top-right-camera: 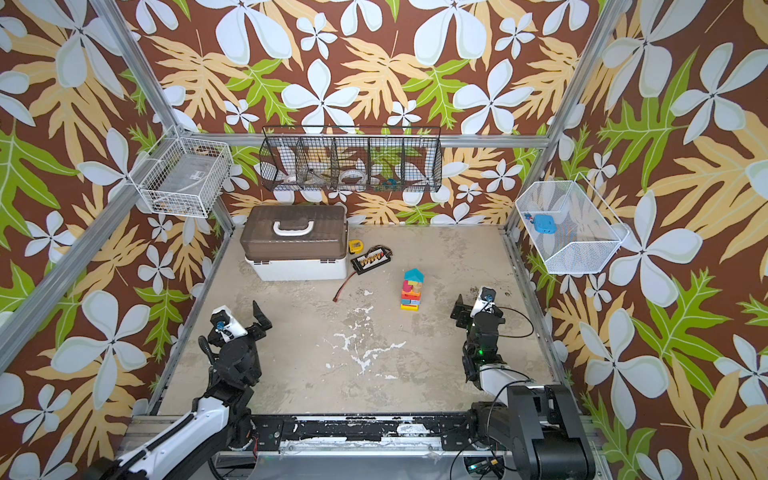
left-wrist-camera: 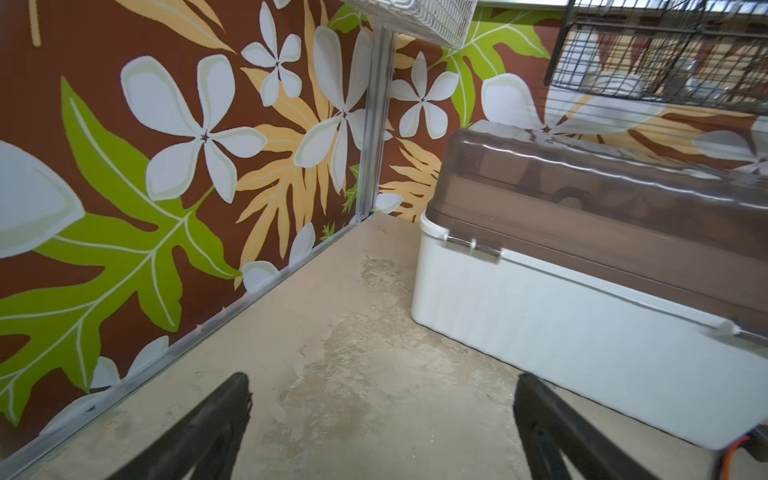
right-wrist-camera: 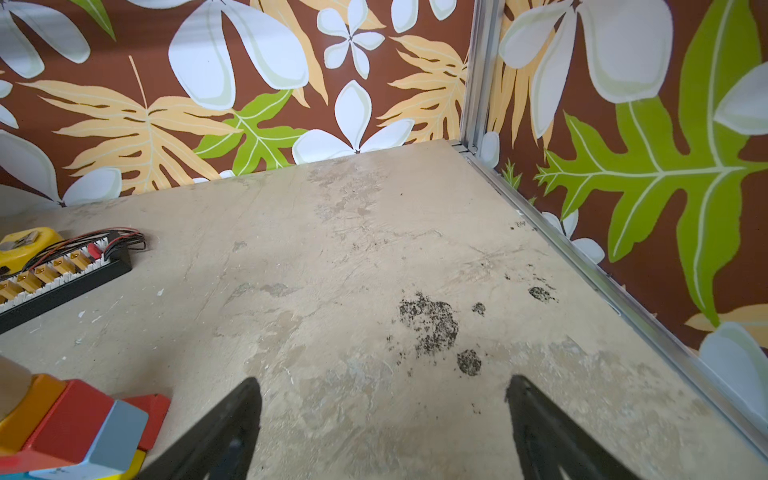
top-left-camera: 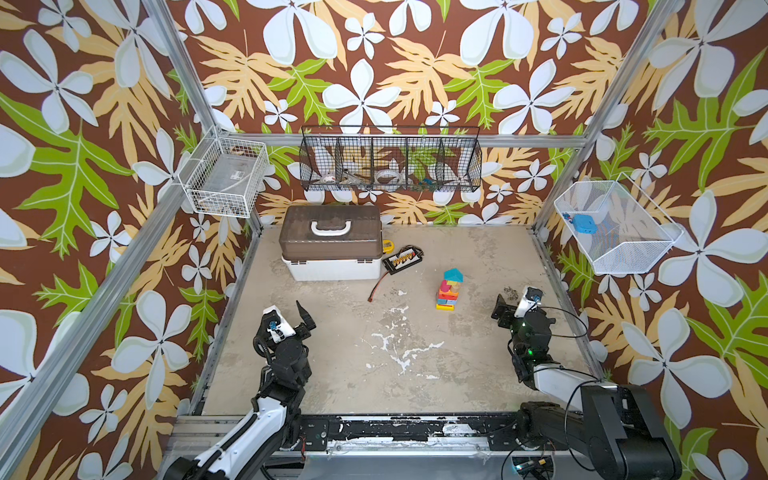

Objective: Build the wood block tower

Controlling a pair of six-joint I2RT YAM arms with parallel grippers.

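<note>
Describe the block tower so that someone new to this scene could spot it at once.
Start at the white case with the brown lid at the back. Right of it in both top views, past the black connector board, stands the tower. It is the only upright multicoloured stack, capped by a teal house-shaped block.

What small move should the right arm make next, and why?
Probably draw the right gripper back toward its base, away from the tower. The tower stands with its teal top on, no loose blocks show on the table, and the jaws are open and empty, close beside the tower's lower blocks in the right wrist view. Nothing seems left to place.
</note>
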